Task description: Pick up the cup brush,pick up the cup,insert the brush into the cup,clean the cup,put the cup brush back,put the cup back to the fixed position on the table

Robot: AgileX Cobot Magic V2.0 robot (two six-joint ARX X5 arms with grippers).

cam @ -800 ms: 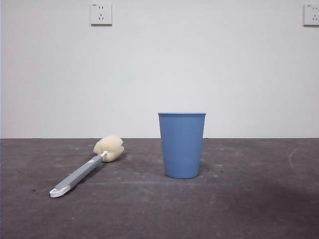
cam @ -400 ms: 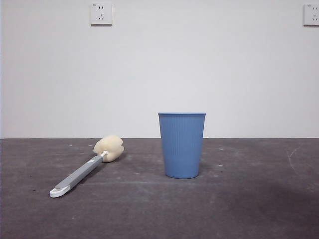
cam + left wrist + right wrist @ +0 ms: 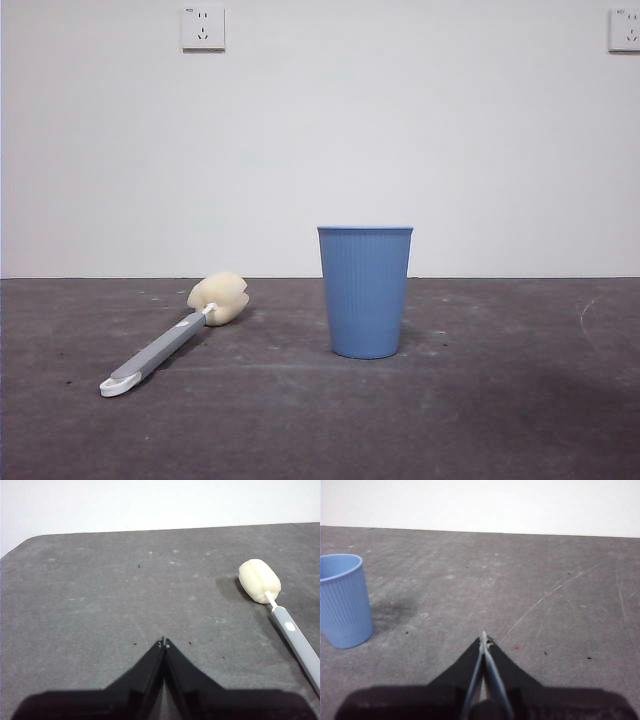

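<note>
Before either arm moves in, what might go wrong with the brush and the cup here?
The brush lies flat on the table, so its low handle may slip or get pushed when the left gripper closes on it. The cup stands upright, narrower at its base; an off-centre approach by the right gripper might tip it.

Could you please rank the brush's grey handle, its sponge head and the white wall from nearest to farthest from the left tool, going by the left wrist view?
1. Grey handle: lying off to the side of the left tool.
2. Sponge head: further out, at the handle's far end.
3. White wall: at the very back.
</note>
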